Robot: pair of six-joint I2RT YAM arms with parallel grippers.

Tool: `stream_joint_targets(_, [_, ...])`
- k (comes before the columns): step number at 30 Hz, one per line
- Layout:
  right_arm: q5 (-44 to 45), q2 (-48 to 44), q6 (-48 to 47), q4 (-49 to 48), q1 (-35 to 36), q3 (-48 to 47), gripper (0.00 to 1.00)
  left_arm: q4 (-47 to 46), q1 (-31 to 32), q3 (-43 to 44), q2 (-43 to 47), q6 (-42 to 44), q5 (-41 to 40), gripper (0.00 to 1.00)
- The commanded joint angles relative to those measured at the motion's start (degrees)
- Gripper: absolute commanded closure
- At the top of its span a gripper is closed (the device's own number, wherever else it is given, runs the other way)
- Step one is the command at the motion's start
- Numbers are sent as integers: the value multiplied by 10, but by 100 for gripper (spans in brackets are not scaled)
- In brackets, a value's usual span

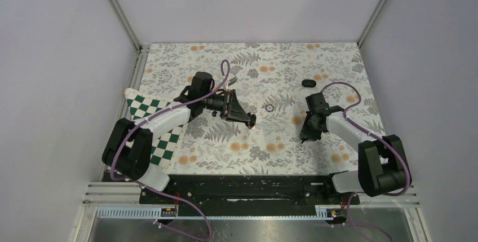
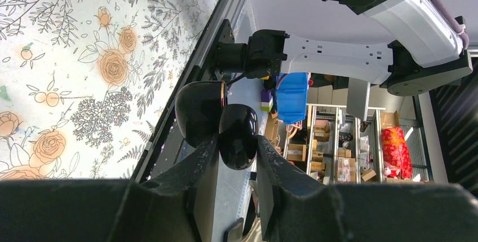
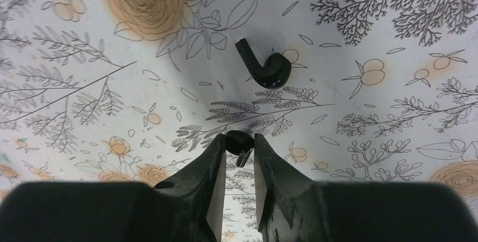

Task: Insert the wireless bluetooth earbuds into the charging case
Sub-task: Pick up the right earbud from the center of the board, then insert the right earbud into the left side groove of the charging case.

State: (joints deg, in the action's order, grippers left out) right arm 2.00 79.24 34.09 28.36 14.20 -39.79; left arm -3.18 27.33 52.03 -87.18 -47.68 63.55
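My left gripper [image 2: 237,143] is shut on the glossy black charging case [image 2: 238,132], whose lid [image 2: 198,112] stands open beside it. In the top view this gripper [image 1: 248,119] holds it above the middle of the table. My right gripper [image 3: 239,140] is shut on one tiny black earbud [image 3: 238,140], low over the floral table cover. The other black earbud [image 3: 265,68], with a short stem, lies on the cover just ahead of the right fingertips. In the top view the right gripper [image 1: 306,136] points down at centre right, and both earbuds are too small to make out there.
A thin dark ring [image 1: 269,108] lies between the two grippers. A small black oval thing [image 1: 308,83] lies at the back right. A green and white checkered cloth [image 1: 147,119] lies under the left arm. Grey walls close in three sides.
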Motion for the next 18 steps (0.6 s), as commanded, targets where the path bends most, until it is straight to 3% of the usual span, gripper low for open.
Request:
stream_joint_targets(1, [-9,-47,-22,25,-3,-34,97,-39,2,22,5,-7,19,100])
stream_joint_targets(5, [-36,-107,-24,41,-2,-54,99,-43,4,32,-9,-29,6,100])
stream_joint_targets(10, [-108,-212,-30,-20,11,-59,100,-93,5,35,-27,-95,-9,100])
stream_joint_targets(13, [-99,-250,-25,-34,45,-81,100,-184,5,17,-37,-179,0,100])
stream_joint_targets(18, [-73,-283,-25,-68,130,-116,100,-204,8,6,-42,-213,17,100])
